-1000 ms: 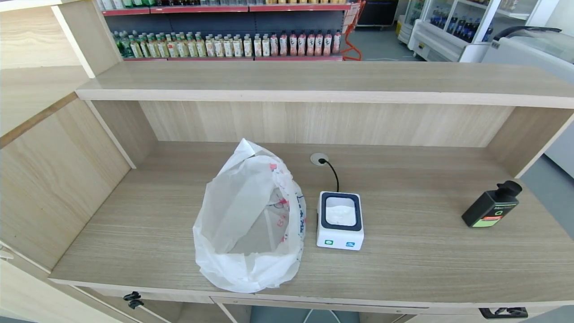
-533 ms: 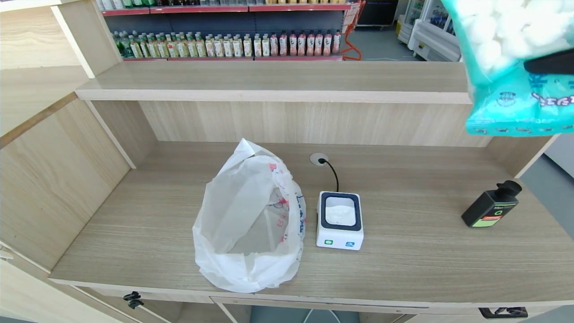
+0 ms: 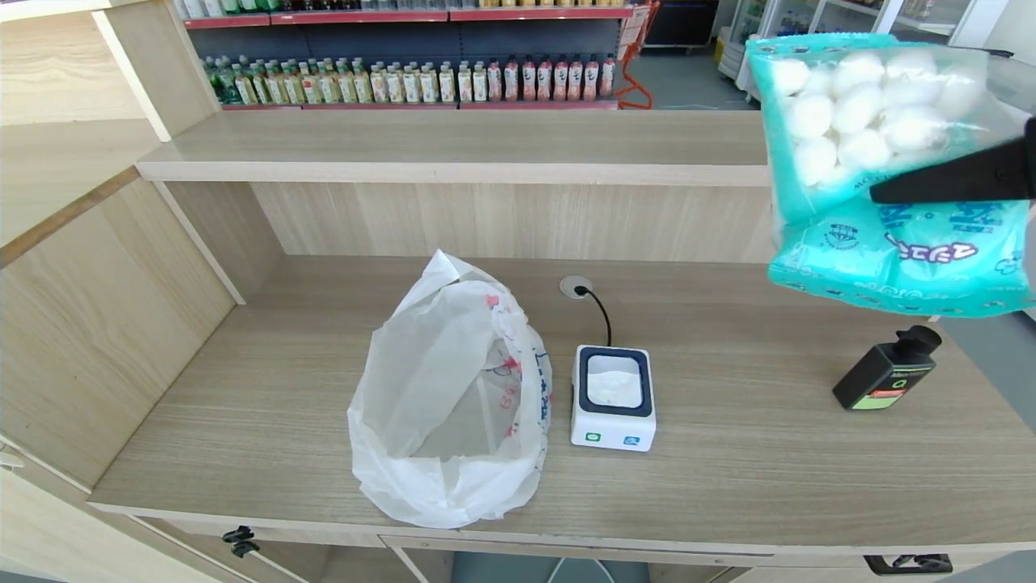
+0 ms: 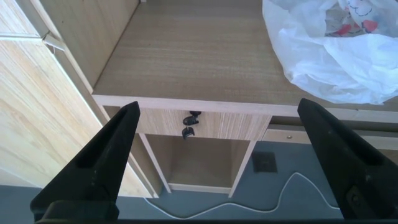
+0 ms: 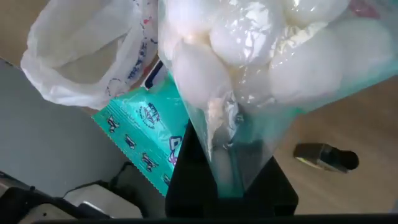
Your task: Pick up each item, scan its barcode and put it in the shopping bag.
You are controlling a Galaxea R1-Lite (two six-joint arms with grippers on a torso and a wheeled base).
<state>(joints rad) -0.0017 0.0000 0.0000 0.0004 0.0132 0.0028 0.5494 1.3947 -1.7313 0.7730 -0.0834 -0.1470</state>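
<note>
A teal packet of white marshmallows hangs high at the right of the head view, with my right gripper (image 3: 951, 182) shut on it; one black finger lies across its front. The right wrist view has the same packet (image 5: 249, 81) pinched between my right gripper's fingers (image 5: 193, 180). The white shopping bag (image 3: 453, 397) stands open on the counter, left of the white barcode scanner (image 3: 613, 397). A black bottle (image 3: 888, 370) lies at the counter's right end. My left gripper (image 4: 217, 168) is open, low in front of the counter's left edge.
The wooden counter (image 3: 728, 486) has a raised back shelf (image 3: 486, 146) and side walls. A black cable (image 3: 603, 312) runs from the scanner to a grommet. A key hangs in the drawer lock (image 4: 188, 124) under the counter edge.
The marshmallow packet, held by my right gripper, came into the head view from the upper right and has moved down and left. Nothing on the counter has moved.
</note>
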